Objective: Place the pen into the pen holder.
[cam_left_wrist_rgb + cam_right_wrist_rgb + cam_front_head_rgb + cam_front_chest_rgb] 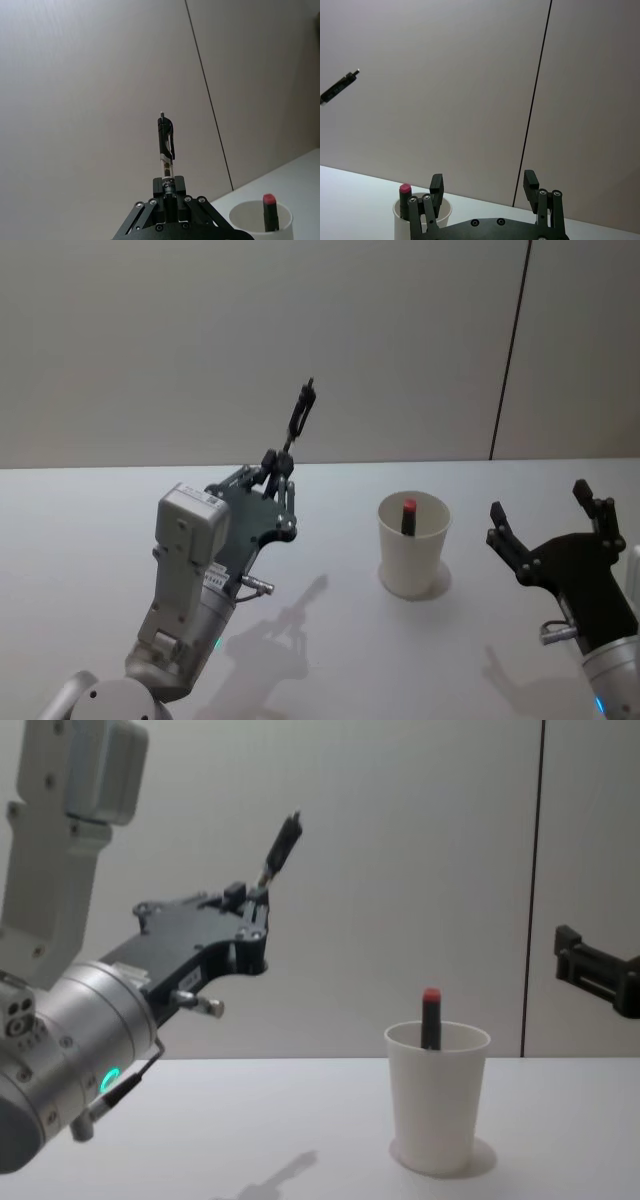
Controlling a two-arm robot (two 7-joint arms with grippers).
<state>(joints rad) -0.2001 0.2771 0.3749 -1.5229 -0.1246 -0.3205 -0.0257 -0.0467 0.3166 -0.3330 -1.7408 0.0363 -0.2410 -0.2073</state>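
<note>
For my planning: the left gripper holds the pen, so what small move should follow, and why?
Probably move the left gripper rightward until the pen is above the pen holder. The pen is clamped and raised, but left of the holder, which has room beside a red-capped marker. The right gripper rests open.

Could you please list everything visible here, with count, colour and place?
pen: one, black, raised in the air, gripped at its lower end.
pen holder: one, white, standing on the table between the arms.
marker: one, dark with red cap, upright inside the pen holder.
table: one, white, under the holder.
wall: one, grey, behind.
left claw: one, black, shut on the pen, left of the holder.
right claw: one, black, open, right of the holder.
</note>
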